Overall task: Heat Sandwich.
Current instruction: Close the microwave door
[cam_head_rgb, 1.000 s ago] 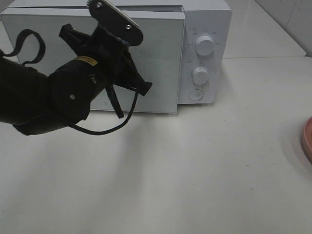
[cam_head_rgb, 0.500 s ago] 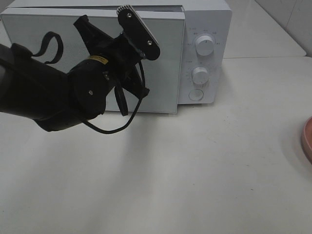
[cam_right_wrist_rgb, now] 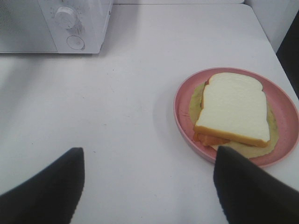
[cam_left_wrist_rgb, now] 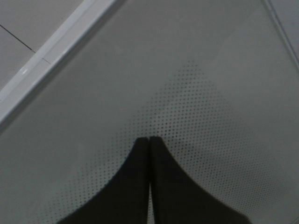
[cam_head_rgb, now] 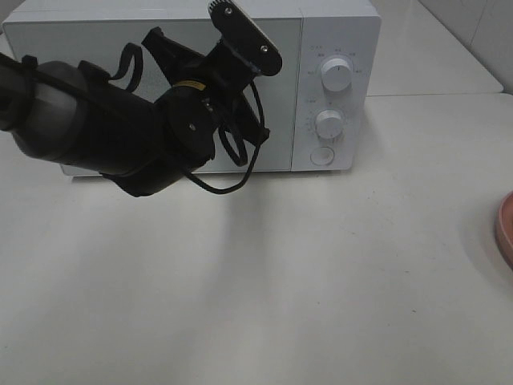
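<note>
The sandwich (cam_right_wrist_rgb: 233,109), white bread over an orange and yellow-green filling, lies on a round pink plate (cam_right_wrist_rgb: 182,121) in the right wrist view. My right gripper (cam_right_wrist_rgb: 148,158) hovers open on the near side of the plate, holding nothing. Only the plate's rim (cam_head_rgb: 505,228) shows at the right edge of the exterior view. The white microwave (cam_head_rgb: 337,32) stands at the back, its door (cam_head_rgb: 96,48) flush with the body. My left gripper (cam_left_wrist_rgb: 149,140) is shut, and its tips press against the dotted door glass (cam_left_wrist_rgb: 196,93).
Two knobs (cam_head_rgb: 337,74) (cam_head_rgb: 329,124) and a round button (cam_head_rgb: 321,156) sit on the microwave's right panel. My black left arm (cam_head_rgb: 120,136) covers much of the door. White table (cam_head_rgb: 280,281) stretches between the microwave and the plate.
The microwave door has swung from ajar to flush with the body. My left arm moved right and toward the microwave with it. The plate has not moved.
</note>
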{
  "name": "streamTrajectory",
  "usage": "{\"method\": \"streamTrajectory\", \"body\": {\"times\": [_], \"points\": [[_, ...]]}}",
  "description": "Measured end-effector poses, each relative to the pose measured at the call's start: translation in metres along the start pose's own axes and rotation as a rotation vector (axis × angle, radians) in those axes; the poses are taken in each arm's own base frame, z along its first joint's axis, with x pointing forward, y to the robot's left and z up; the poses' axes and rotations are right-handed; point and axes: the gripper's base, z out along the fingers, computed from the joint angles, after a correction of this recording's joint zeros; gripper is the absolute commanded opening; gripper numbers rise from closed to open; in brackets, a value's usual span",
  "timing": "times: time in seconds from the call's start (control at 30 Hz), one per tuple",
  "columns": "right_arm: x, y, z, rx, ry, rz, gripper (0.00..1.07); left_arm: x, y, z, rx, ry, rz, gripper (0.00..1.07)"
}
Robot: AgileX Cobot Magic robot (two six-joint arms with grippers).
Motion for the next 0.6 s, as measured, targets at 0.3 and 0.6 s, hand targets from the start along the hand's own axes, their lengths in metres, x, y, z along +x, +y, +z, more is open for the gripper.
{"method": "streamTrajectory", "body": {"times": [0.3,0.6], "points": [[0.0,0.0,0.0,0.0,0.0,0.0,0.74,0.0002,-0.0009,0.0009,0.02,0.004,-0.012,0.0],[0.0,0.0,0.0,0.0,0.0,0.0,0.74,-0.0003,0.0004,0.0005,0.028,0.029,-0.05,0.0]]}}
